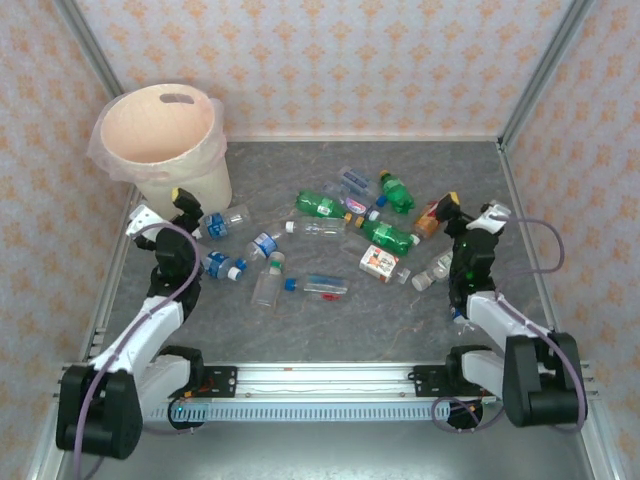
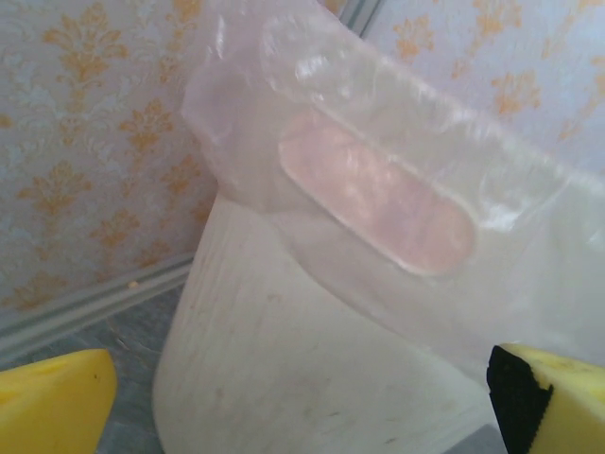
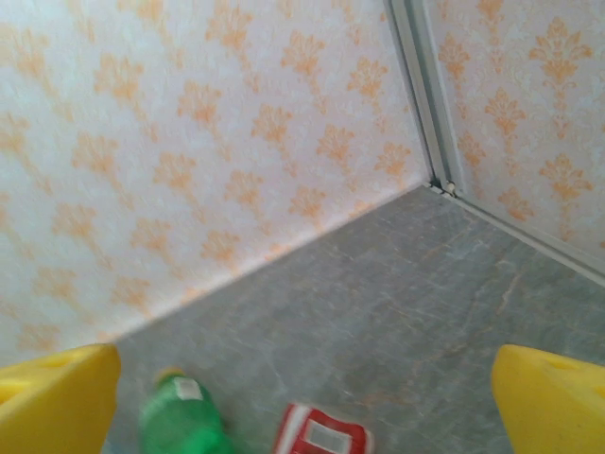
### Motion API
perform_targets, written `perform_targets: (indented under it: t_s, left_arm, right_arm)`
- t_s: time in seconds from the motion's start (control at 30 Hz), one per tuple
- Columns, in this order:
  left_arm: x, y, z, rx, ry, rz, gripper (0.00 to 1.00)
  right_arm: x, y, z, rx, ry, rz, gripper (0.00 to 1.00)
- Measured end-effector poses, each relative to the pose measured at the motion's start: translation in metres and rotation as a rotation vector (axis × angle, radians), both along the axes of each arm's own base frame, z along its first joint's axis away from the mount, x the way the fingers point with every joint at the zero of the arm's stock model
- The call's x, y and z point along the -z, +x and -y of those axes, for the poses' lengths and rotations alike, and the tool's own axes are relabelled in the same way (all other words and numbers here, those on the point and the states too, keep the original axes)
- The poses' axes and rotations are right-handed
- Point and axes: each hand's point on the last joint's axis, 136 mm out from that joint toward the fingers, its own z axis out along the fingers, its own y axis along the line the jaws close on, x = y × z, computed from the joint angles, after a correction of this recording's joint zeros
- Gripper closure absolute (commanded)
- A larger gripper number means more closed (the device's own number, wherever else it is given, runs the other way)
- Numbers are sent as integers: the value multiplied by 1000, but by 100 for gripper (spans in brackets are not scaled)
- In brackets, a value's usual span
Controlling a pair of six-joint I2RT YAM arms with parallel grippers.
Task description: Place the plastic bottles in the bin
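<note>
The bin (image 1: 160, 140), a cream bucket with a thin liner, stands at the back left. Several plastic bottles lie scattered mid-table: green ones (image 1: 320, 205) (image 1: 397, 192) (image 1: 390, 237) and clear blue-capped ones (image 1: 225, 222) (image 1: 222, 266) (image 1: 318, 287). My left gripper (image 1: 182, 204) is open just in front of the bin, beside a clear bottle. In the left wrist view the bin's wall (image 2: 284, 359) and its handle slot (image 2: 373, 194) stand close between the left gripper's (image 2: 301, 411) yellow fingertips (image 2: 47, 397). My right gripper (image 1: 452, 208) (image 3: 302, 411) is open and empty, above the table to the right of the green bottles (image 3: 180, 416).
A clear bottle with a red-and-white label (image 1: 380, 263) (image 3: 321, 437) and an orange packet (image 1: 428, 220) lie among the bottles. Patterned walls with metal corner posts (image 1: 535, 80) close the table on three sides. Bare grey tabletop (image 1: 330, 330) stretches along the near side in front of the arm bases.
</note>
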Motion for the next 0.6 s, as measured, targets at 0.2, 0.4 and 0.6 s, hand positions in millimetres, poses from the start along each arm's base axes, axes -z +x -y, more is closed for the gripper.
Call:
perform_targets:
  t_s: [0.2,0.4,0.6]
  left_arm:
    - [9,-18,19,132,-186,65,0]
    - [44,-23,35,204,-326,-43,1]
    - [82,-31,46,223,-432,-174,1]
  right_arm:
    - [-23,4,-6,-20,236,28,0]
    - [-19,7,-41,-197,350,-9,0]
    - [-27,-5,-98,-406,402,-27,0]
